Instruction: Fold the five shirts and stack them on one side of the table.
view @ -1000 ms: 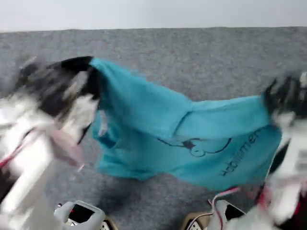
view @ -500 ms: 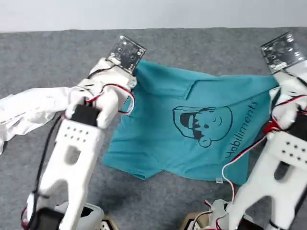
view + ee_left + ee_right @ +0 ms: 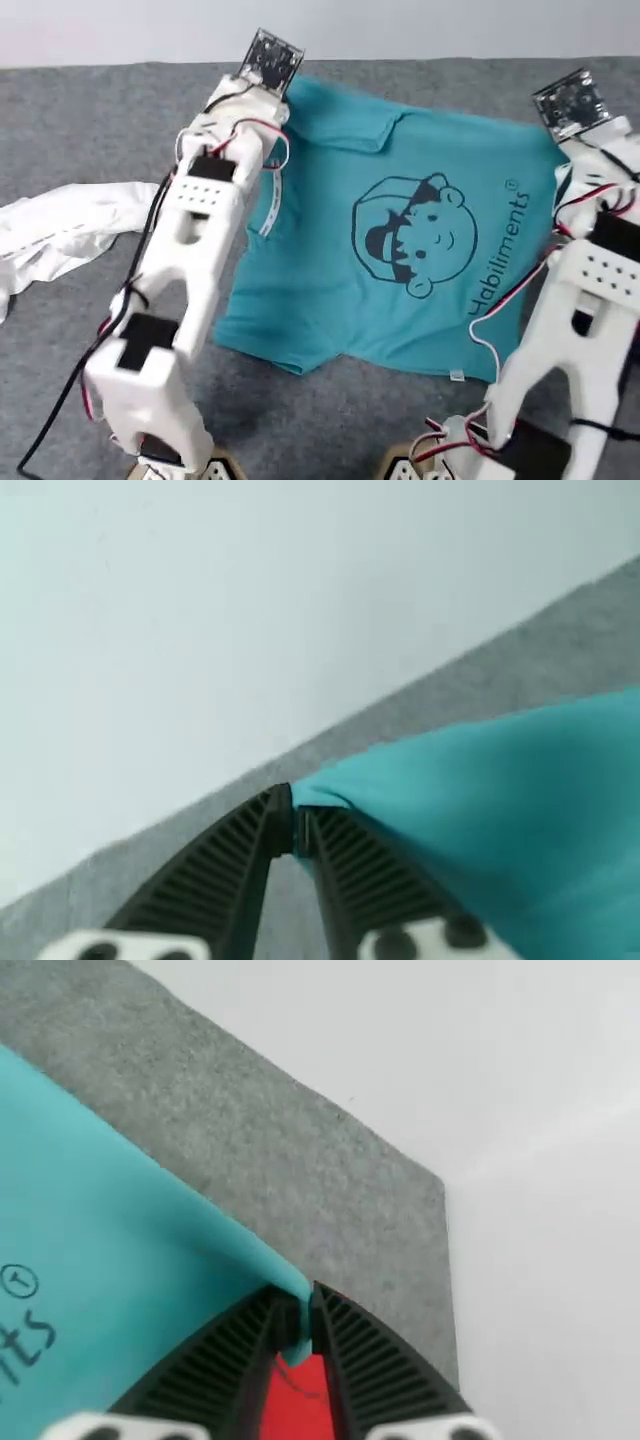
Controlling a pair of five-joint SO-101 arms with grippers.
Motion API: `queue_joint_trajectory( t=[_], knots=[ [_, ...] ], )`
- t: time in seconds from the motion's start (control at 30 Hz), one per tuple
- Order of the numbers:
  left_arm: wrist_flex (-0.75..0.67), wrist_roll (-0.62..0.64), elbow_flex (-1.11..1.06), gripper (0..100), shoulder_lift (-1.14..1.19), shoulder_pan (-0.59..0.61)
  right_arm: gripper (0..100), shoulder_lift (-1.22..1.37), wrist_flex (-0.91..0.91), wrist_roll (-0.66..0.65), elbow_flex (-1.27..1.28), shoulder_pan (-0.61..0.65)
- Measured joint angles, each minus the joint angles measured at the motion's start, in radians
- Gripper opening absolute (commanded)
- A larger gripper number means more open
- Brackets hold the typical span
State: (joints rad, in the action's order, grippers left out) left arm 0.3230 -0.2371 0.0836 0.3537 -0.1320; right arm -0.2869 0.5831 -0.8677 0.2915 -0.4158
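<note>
Teal shirt [image 3: 320, 270] pinched at two far corners: left gripper [image 3: 293, 815] clamped tight on one, upper middle of the high view; right gripper [image 3: 298, 1315] likewise, upper right. Spread flat, print up, mid-frame on grey table [image 3: 100, 120]. Probably the laying-out step, folding not begun. Next: release, regrip a side, fold inward. Counted: two grippers, two shirts, one teal, one white shirt [image 3: 70, 225] crumpled at left edge.

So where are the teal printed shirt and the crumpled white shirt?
teal printed shirt [image 3: 320, 260]: high view, plain fabric on its front.
crumpled white shirt [image 3: 60, 225]: high view, middle of its folds.
</note>
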Motion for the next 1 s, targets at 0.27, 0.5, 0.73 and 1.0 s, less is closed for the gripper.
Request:
queue_joint_trajectory(
  t=[0.27,0.5,0.73,1.0],
  knots=[
    [0.0,0.0,0.278,0,0.184,-0.044,1.2,0.055,-0.103,0.0,0.002,0.0],
    [0.0,-0.002,0.462,0,0.311,-0.078,1.1,0.074,-0.107,0.0,0.002,0.0],
    [0.152,-0.002,0.605,0,0.373,-0.078,1.1,0.074,-0.072,0.0,0.002,0.0],
    [0.69,-0.025,0.715,0,0.373,-0.089,1.1,0.063,0.302,-0.044,0.002,0.06]
  ],
)
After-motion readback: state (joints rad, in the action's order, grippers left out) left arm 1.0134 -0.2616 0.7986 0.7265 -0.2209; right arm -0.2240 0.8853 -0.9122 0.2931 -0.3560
